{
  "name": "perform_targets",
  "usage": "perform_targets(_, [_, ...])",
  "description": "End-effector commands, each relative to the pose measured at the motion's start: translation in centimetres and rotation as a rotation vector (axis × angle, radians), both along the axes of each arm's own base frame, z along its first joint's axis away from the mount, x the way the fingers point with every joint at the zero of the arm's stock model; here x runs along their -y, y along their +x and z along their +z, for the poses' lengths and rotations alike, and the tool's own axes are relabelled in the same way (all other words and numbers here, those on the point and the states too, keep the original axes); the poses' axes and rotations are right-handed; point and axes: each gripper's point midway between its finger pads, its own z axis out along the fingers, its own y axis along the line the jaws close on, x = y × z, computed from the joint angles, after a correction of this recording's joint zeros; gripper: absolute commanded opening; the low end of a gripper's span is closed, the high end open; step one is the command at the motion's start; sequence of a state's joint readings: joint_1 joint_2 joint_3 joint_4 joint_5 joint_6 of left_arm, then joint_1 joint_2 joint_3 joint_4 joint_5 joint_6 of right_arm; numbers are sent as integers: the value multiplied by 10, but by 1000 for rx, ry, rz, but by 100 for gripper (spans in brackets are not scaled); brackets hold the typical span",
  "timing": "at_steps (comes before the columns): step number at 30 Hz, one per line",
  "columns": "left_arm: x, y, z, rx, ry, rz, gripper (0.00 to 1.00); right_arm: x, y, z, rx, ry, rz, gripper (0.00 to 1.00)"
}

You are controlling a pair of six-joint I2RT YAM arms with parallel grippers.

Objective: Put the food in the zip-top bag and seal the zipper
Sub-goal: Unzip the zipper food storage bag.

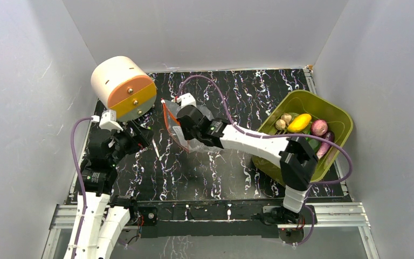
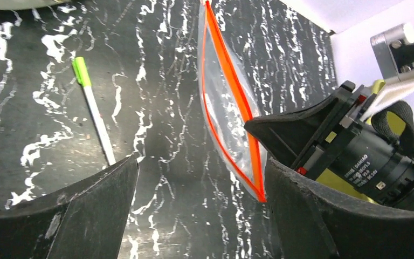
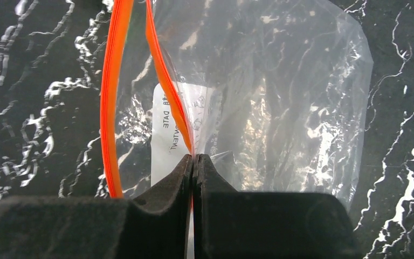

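The clear zip-top bag [image 1: 194, 141] lies mid-table with its mouth open; it holds a white label and no food. My right gripper [image 3: 194, 157] is shut on one lip of the orange-red zipper [image 3: 164, 81], and the other lip [image 3: 110, 97] bows away to the left. My left gripper [image 2: 199, 178] is open and empty, just left of the bag's near corner [image 2: 256, 189]. The food sits in the olive-green basket [image 1: 302, 100]: yellow lemon [image 1: 299, 122], pink round piece [image 1: 318, 127], beige lump [image 1: 281, 124], dark eggplant [image 1: 323, 147].
A cream cylinder with an orange and yellow face [image 1: 124, 89] stands at the back left. A white pen with a green cap [image 2: 94, 110] lies on the black marbled table beside the left gripper. White walls enclose the table on three sides.
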State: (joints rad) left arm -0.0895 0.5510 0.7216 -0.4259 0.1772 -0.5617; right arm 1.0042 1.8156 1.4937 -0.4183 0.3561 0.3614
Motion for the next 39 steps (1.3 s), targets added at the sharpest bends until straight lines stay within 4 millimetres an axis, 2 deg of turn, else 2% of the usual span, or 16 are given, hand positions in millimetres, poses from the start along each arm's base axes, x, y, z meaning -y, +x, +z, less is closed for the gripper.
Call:
perform_targets(1, [24,0,30,2,-147,-76,84,-15,-15,63,37,251,48,0])
perform_targets(5, [38,4,42,-4,-248,-112,77,-13,-29,88,35,374,75,0])
perform_targets(10, [48,15,39,-20,-313,-137,69,-10,-45,108,25,479,111,0])
perform_targets(14, [54,26,28,-49,-317,-167,66,-11,-51,114,13,513,129,0])
perform_targets(21, [67,35,6,-115,-338,-249,67,-13,-55,109,-7,531,137,0])
perform_targets(24, [66,37,-3,-123,-321,-250,63,-15,-56,106,-16,532,143,0])
perform_targets(29, [63,40,-10,-124,-291,-241,42,-17,-54,105,-20,528,144,0])
perform_targets(31, [63,40,-9,-115,-283,-245,29,-18,-54,104,-21,524,143,0])
perform_targets(37, [60,37,-3,-91,-246,-251,1,-14,-49,99,-13,496,117,0])
perform_targets(39, [58,36,-3,-91,-233,-244,0,-11,-48,97,-8,481,101,0])
